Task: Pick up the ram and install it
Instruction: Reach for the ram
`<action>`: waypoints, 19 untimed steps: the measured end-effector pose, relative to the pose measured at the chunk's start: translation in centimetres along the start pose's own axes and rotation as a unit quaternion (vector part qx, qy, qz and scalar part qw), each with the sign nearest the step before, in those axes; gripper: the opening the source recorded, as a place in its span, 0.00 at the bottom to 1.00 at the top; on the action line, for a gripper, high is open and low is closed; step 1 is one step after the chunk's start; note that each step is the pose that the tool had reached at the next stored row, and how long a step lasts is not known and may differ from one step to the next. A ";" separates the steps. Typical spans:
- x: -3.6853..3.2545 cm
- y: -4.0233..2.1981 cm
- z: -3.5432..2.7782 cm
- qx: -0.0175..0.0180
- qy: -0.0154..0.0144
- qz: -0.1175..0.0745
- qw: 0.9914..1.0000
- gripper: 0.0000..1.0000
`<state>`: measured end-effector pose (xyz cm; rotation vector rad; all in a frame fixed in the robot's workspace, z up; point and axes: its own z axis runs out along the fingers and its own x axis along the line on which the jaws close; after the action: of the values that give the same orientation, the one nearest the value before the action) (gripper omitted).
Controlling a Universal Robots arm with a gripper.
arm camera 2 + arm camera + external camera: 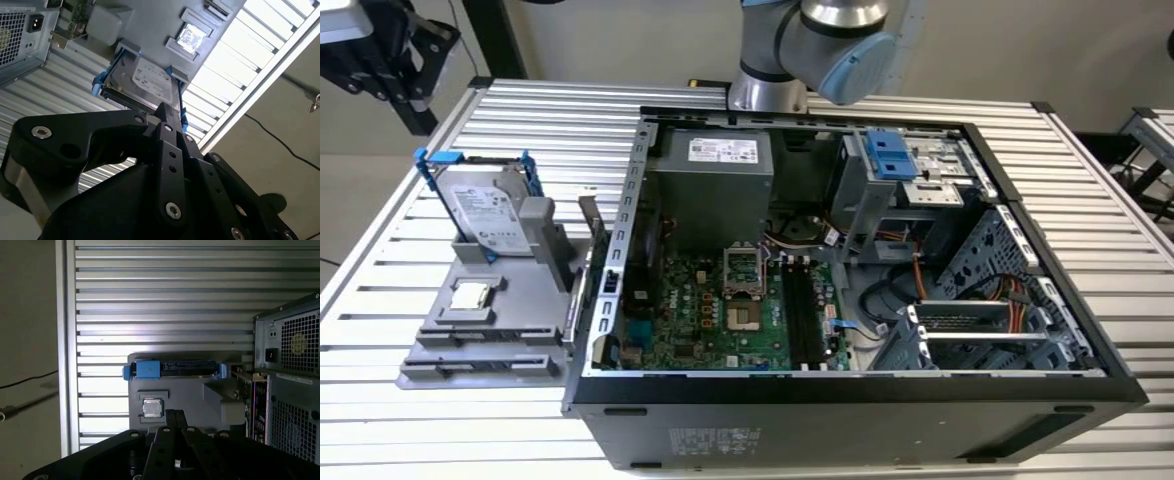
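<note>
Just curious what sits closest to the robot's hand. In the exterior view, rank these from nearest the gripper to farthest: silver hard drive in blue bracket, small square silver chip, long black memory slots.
From the gripper, at the exterior view's upper left:
1. Silver hard drive in blue bracket, upright, just below.
2. Small square silver chip, lower, on the grey holder.
3. Long black memory slots, rightward, inside the open case.

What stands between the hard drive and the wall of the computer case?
In the exterior view, an upright gray block of the holder and an expansion card with a metal bracket stand between them.
</note>
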<state>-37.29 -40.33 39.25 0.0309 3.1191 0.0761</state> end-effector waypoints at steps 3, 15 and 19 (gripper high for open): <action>-0.01 -0.47 -0.02 0.000 0.000 0.000 1.000 0.00; -0.05 -2.46 -0.07 0.000 0.000 0.000 1.000 0.00; -0.07 -3.18 -0.09 0.000 0.000 0.000 1.000 0.00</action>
<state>-37.28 -43.50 39.19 0.0308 3.1192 0.0760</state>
